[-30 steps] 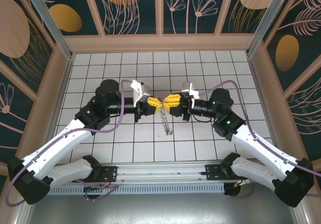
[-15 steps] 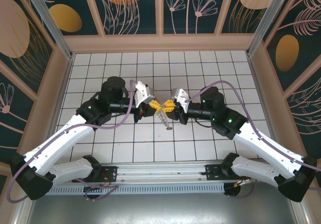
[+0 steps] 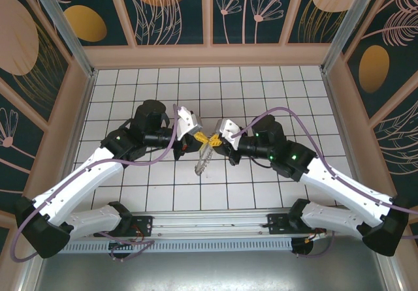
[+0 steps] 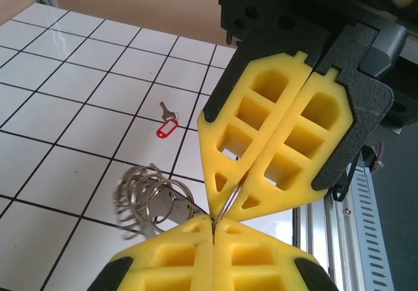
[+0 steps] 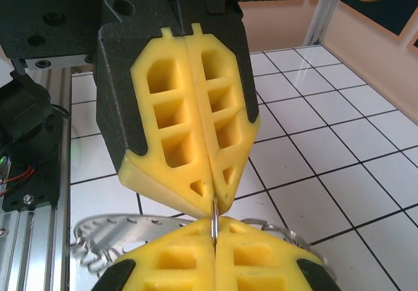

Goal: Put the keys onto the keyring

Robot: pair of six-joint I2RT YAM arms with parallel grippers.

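Left gripper [image 3: 200, 136] and right gripper [image 3: 216, 139] meet tip to tip above the table's middle, both clenched on the keyring [image 3: 204, 158]. The keyring hangs edge-on, its long axis slanting toward the near edge. The key [image 4: 166, 122] lies flat on a tile beyond the ring, red tag nearest the left wrist camera. The table [image 3: 130, 82] is white and gridded, ringed by teal floral walls [image 3: 170, 10].

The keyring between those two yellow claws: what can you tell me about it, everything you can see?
The keyring is a large silvery-brown metal coil with a jagged, fringed rim. Its thin wire is pinched from opposite sides by the left end effector and the right end effector, both shut on it, and the rest hangs tilted below them. No key is on it; the red-tagged key lies apart from it.
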